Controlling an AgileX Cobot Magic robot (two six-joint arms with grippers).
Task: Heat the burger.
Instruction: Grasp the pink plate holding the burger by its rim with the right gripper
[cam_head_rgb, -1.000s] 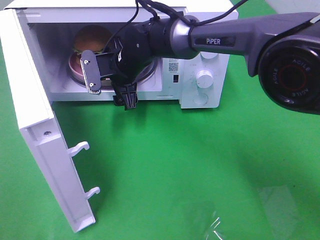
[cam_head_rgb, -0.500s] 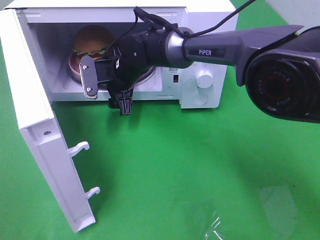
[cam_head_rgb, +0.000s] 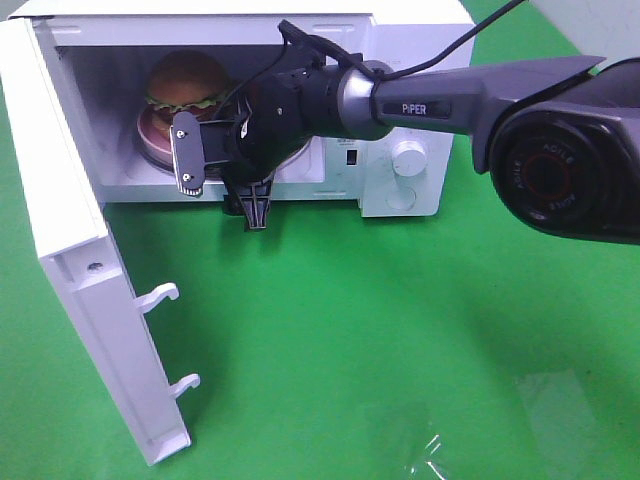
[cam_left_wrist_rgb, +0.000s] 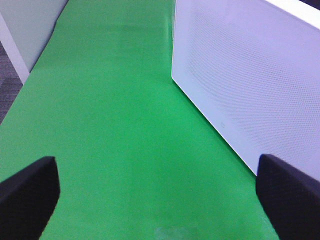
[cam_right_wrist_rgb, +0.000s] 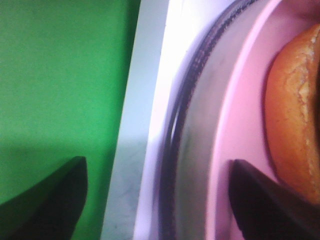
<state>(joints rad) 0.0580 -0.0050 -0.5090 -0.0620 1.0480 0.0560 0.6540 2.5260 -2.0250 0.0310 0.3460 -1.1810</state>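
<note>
Sitting in microwave (cam_head_rgb: 420, 60): burger (cam_head_rgb: 186, 82) on pink plate (cam_head_rgb: 150, 135)
Right gripper (cam_head_rgb: 222, 172): fingers spread, empty, at microwave's mouth
Left gripper (cam_left_wrist_rgb: 160, 192): fingers spread, empty

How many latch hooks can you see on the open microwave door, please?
2: both stick out of the open door's inner edge, the upper hook midway along it, the lower hook nearer the door's near end.

Black right arm (cam_head_rgb: 480, 95) marked "PiPER", black cables, black hand (cam_head_rgb: 222, 175).
</note>
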